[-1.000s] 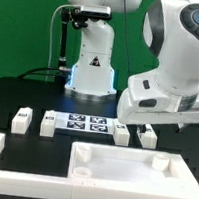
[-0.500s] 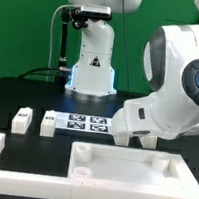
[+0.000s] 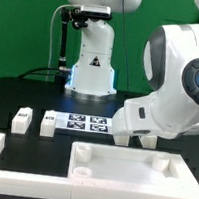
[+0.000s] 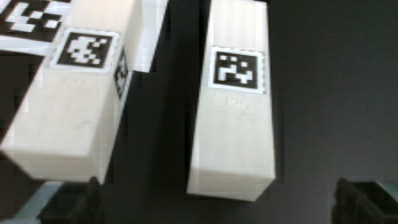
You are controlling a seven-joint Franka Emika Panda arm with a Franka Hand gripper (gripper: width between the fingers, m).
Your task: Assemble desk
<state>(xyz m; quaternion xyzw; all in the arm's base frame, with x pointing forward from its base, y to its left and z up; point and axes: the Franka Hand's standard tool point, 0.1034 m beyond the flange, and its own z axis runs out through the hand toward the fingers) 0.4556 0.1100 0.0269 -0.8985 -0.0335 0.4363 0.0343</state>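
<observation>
1. In the exterior view we cannot see the gripper. The arm [image 3: 177,92] stands in front of it, to the exterior view's right of the marker board [image 3: 87,123].
2. The arm also covers the marker board's end on that side and most of a covered leg [image 3: 149,140] near it. We cannot make out that leg's tag.
3. On the marker board's other side, the tags on the outer leg [image 3: 22,119] and the inner leg [image 3: 48,124] are too small for us to read.
4. In the wrist view the picture's edge cuts the marker board [image 4: 27,18] down to one corner.
5. The board-side leg [image 4: 71,110] and the far leg [image 4: 237,110] both run out of the frame.
6. Of the gripper [image 4: 221,200] we see only dark, blurred fingertips [image 4: 370,196], set well apart and cut off at the edge.
</observation>
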